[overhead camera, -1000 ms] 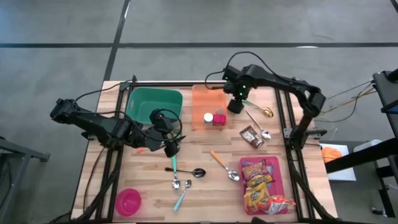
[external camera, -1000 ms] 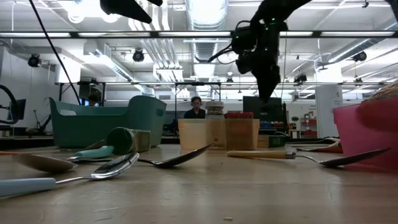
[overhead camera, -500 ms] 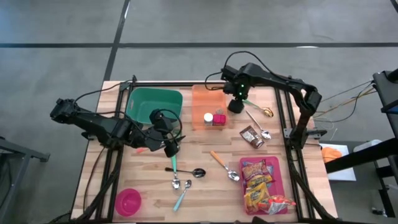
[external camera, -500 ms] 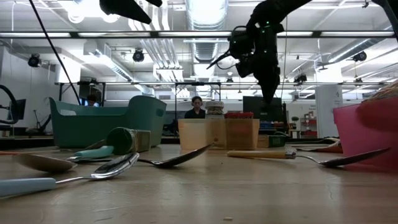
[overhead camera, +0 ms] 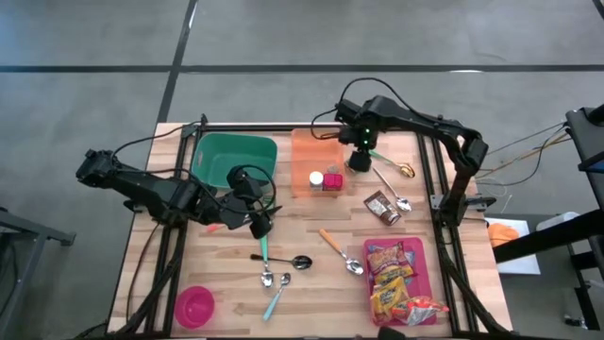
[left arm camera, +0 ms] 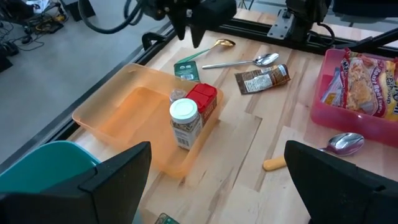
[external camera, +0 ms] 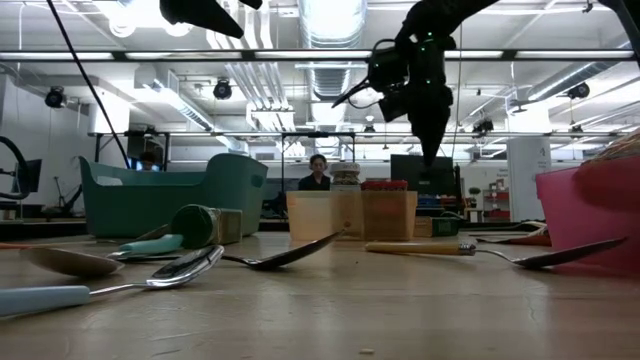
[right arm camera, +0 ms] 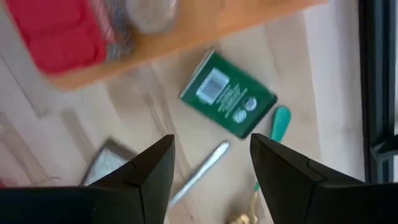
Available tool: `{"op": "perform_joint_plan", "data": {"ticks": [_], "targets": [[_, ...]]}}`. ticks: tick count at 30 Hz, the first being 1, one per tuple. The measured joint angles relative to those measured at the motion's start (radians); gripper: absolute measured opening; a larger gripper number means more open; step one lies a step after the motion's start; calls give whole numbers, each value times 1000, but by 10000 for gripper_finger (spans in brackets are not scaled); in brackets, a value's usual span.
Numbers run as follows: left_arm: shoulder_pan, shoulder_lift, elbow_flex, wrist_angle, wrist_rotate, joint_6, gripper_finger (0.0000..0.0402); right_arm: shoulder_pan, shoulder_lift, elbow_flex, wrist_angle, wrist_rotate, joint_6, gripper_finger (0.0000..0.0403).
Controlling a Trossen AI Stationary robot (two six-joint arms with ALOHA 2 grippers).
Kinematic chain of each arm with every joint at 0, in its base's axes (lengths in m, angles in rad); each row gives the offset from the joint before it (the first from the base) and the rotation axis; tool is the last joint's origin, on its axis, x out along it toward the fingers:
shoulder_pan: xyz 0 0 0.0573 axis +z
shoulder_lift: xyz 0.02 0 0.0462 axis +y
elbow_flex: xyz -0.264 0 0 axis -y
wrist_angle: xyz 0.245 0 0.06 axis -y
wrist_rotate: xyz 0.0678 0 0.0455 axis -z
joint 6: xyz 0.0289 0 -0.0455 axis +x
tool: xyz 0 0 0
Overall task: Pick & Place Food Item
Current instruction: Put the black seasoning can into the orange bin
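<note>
- Target appears to be the green packet, lying flat on the desk just beside the orange tray.
- The right end effector hangs above it with fingers partly spread and empty; the packet lies forward of the gap between them.
- Its long axis runs diagonally to the fingers, so a wrist turn is probably needed.
- The left end effector waits wide open, well apart; the right arm is nearer.

right gripper hangs raised, jaws apparently apart (empty); left gripper wide.
</note>
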Motion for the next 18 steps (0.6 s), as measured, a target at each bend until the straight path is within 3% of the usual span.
{"op": "perform_joint_plan", "data": {"ticks": [5,12,15,18], "targets": [[0,0,0,0,0,0,370,-1,2,-6,50,-10,123,207],[0,0,0,0,0,2,370,3,2,-40,53,-79,141,210],[0,0,0,0,0,3,370,4,2,-60,77,-79,174,232],[0,0,0,0,0,3,370,3,2,-81,92,-77,189,279]]}}
